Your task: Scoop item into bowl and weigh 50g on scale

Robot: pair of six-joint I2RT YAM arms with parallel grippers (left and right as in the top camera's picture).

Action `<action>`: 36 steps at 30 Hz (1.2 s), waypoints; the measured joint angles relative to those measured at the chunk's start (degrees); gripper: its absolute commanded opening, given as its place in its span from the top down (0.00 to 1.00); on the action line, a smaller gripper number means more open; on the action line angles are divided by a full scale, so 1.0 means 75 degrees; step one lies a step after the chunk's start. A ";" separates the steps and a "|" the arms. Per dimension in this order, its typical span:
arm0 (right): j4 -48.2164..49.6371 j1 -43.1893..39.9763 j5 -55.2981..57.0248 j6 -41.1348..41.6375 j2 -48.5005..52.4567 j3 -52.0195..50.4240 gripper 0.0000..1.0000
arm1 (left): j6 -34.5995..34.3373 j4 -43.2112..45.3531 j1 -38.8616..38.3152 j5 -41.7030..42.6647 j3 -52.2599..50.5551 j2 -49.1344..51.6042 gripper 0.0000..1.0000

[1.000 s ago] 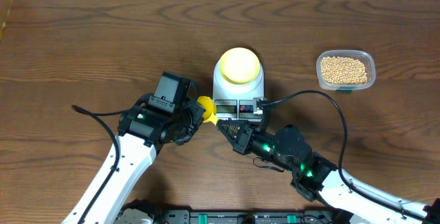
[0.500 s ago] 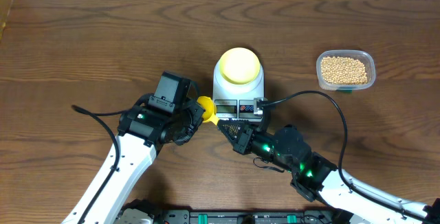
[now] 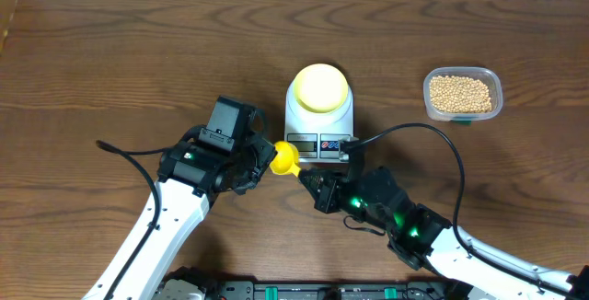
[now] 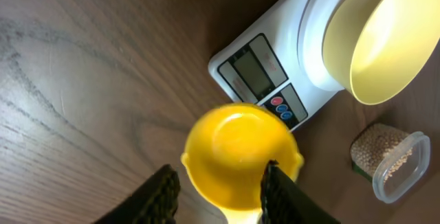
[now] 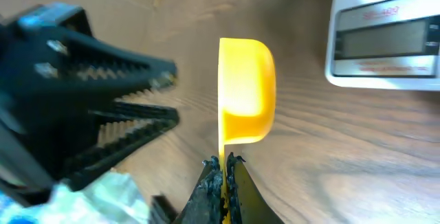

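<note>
The yellow scoop is empty and hangs just in front of the white scale. My right gripper is shut on its thin handle, as the right wrist view shows, with the cup turned on its side. My left gripper is open, its fingers both to one side of the scoop cup without clamping it. The pale yellow bowl sits empty on the scale's platform. The beans lie in a clear tub at the far right.
The clear tub stands right of the scale, apart from it. The scale's display and buttons face the arms. My left gripper's fingers also show in the right wrist view, close to the scoop. A black cable loops over the right arm.
The scoop has moved a little toward the front and right, away from the scale's front edge, with my right gripper drawing back. The left arm has stayed in place.
</note>
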 measured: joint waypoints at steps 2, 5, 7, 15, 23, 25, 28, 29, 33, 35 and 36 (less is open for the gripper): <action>-0.0195 0.0000 0.0000 -0.0169 -0.0003 0.0003 0.99 | 0.0003 -0.0003 0.0000 0.0000 0.0000 0.0000 0.55; -0.0930 -0.0029 -0.0029 -0.0396 -0.0003 0.0009 0.99 | 0.0006 -0.0006 0.0000 0.0000 0.0000 0.0000 0.54; -0.1475 -0.0143 -0.0204 -0.0481 -0.0038 0.0012 0.99 | 0.0006 -0.0017 0.0000 0.0000 0.0000 0.0000 0.53; -0.4048 -0.0851 -0.0973 -0.0828 -0.2095 0.0003 0.99 | 0.0006 -0.0166 0.0000 0.0000 0.0000 0.0000 0.52; -0.7918 -0.2037 -0.0259 -0.1988 -0.5750 0.0087 0.99 | -0.0035 -0.0169 0.0000 -0.0012 0.0000 0.0000 0.10; -0.8658 -0.2439 0.0187 -0.2352 -0.6373 0.0294 0.99 | -0.0015 -0.0175 0.0000 0.0000 0.0000 0.0000 0.09; -0.9366 -0.2978 0.0714 -0.2827 -0.6665 0.0959 0.99 | -0.0020 -0.0172 0.0000 0.0000 0.0000 0.0000 0.09; -0.9468 -0.3101 0.0801 -0.2929 -0.6659 0.1137 0.99 | -0.0017 -0.0172 0.0000 0.0000 0.0000 0.0000 0.09; -0.9885 -0.3660 0.1148 -0.3389 -0.6414 0.1990 0.99 | -0.0020 -0.0172 0.0000 0.0000 0.0000 0.0000 0.40; -1.0139 -0.3923 0.1224 -0.3544 -0.6137 0.2372 0.99 | -0.0012 -0.0172 0.0000 0.0000 0.0000 0.0000 0.81; -1.0249 -0.4045 0.1271 -0.3620 -0.5977 0.2559 0.99 | 0.0044 -0.0163 0.0000 -0.0003 0.0000 0.0000 0.92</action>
